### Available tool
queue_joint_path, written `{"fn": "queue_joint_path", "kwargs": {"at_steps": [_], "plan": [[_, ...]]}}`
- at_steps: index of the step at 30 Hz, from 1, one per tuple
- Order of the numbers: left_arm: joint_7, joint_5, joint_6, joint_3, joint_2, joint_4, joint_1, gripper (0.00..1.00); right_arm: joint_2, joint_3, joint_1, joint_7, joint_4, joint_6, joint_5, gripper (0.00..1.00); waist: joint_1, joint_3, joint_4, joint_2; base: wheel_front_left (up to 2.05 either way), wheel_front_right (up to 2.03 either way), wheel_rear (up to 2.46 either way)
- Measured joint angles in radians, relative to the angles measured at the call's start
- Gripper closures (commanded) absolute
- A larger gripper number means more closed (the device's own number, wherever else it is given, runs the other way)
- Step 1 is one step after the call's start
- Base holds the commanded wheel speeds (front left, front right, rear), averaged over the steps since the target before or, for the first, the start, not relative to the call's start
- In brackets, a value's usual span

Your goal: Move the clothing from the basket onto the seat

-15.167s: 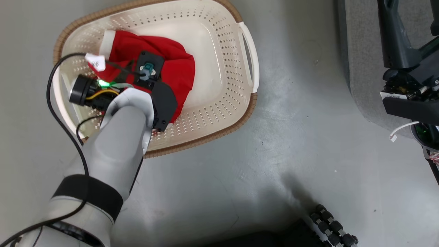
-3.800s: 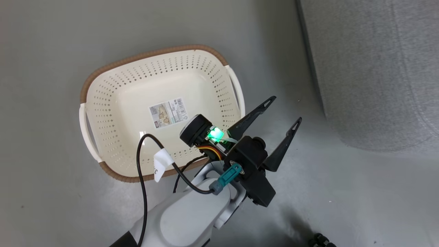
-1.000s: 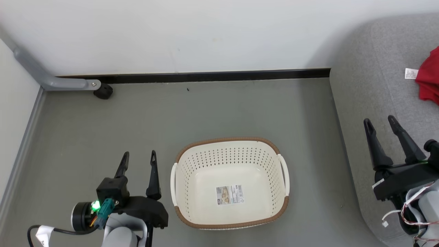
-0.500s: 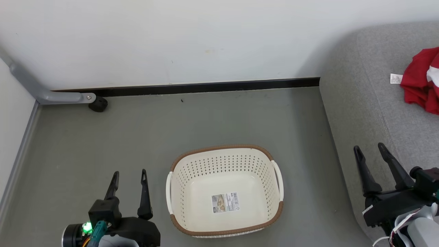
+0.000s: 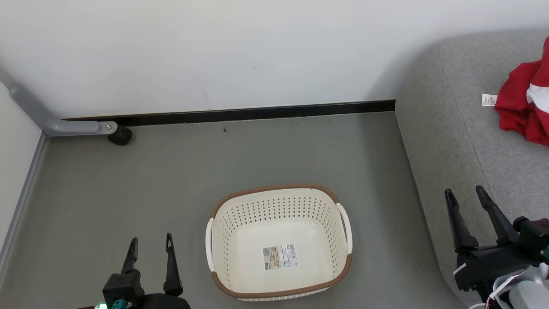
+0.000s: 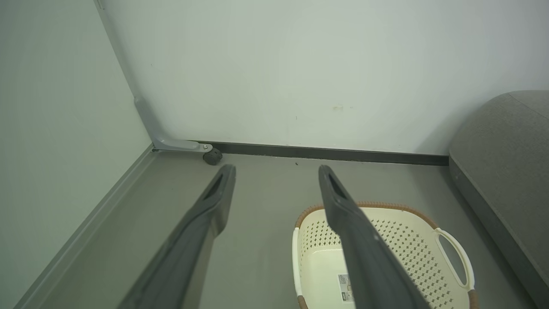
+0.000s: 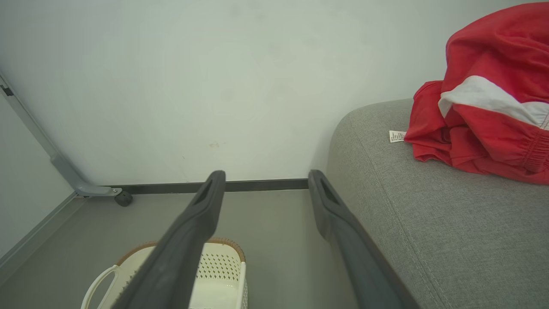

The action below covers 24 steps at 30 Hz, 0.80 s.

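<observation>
The clothing (image 5: 521,107) is lying in a crumpled heap on the seat (image 5: 454,141), toward its far end, well apart from the basket (image 5: 274,189). It is showing as soft, bright red fabric bunched into deep folds, with a broad white panel (image 7: 484,96) curving across the upper part of the heap. Along its lower right edge in the right wrist view, a gathered, ribbed hem (image 7: 538,154) is puckering the red cloth. A small white label (image 5: 488,99) with fine print is sticking out flat onto the grey upholstery just beside the heap's left edge.

The seat is spreading out as a big grey woven cushion with a rounded corner. The basket is sitting upright on the grey floor (image 5: 171,171) to the left of the seat, its cream perforated walls and brown woven-look rim in plain sight, a barcode sticker (image 5: 279,256) lying on its bare bottom.

The left jaws are standing wide apart over the floor to the left of the basket, holding nothing. The right jaws are also standing wide and gripping nothing, hanging over the near edge of the seat, well short of the clothing.
</observation>
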State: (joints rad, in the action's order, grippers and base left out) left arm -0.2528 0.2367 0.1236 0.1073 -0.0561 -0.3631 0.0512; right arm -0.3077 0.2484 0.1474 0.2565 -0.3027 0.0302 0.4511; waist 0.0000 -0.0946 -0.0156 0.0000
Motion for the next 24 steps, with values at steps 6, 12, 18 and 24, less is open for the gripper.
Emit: {"fn": "queue_joint_path", "kwargs": {"at_steps": [6, 12, 18, 24], "plan": [[0.000, -0.011, 0.000, -0.001, 0.002, 0.015, -0.031, 0.00, 0.008, -0.005, -0.013, 0.000, -0.004, -0.005, -0.021, 0.00, -0.0001, 0.020, -0.002, 0.0000, 0.00, 0.00, 0.00], [0.000, -0.012, 0.000, -0.001, 0.002, 0.026, -0.046, 0.00, 0.019, -0.007, -0.024, 0.000, -0.010, -0.005, -0.030, 0.00, 0.0000, 0.028, 0.000, 0.0000, 0.00, 0.00, 0.00], [0.000, -0.012, 0.000, -0.002, 0.002, 0.032, -0.058, 0.00, 0.028, -0.012, -0.025, 0.000, -0.014, -0.005, -0.042, 0.00, 0.0000, 0.035, 0.002, 0.0000, 0.00, 0.00, 0.00], [0.000, -0.016, 0.000, -0.002, 0.003, 0.042, -0.059, 0.00, 0.036, -0.019, -0.026, 0.000, -0.016, -0.005, -0.053, 0.00, 0.0000, 0.037, 0.004, 0.0000, 0.00, 0.00, 0.00]]}}
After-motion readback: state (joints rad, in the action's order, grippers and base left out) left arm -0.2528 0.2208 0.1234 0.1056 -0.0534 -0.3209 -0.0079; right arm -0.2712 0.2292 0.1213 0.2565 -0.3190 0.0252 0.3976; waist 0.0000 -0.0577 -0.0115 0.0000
